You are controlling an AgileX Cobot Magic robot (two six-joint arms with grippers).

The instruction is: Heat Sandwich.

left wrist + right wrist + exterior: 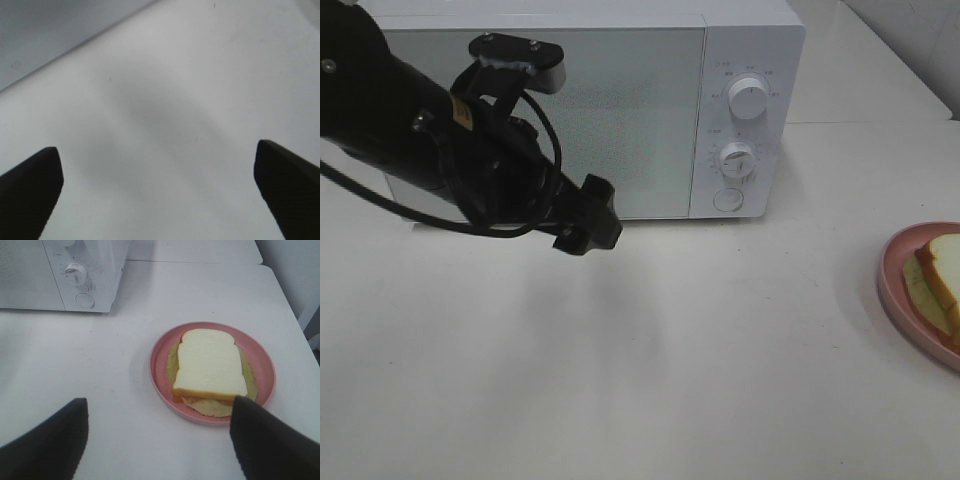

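Note:
The sandwich, thick white bread with a tan crust and pale filling, lies on a round pink plate. The high view shows it at the table's right edge. My right gripper hovers just short of the plate, open, with nothing between its fingers; it is outside the high view. A white microwave stands at the back with its door shut. In front of that door my left gripper hangs above the table. The left wrist view shows this gripper open wide and empty.
Two dials and a round button sit on the microwave's right panel. A table seam runs behind the plate. The left arm's black body and cable cross the microwave's left half.

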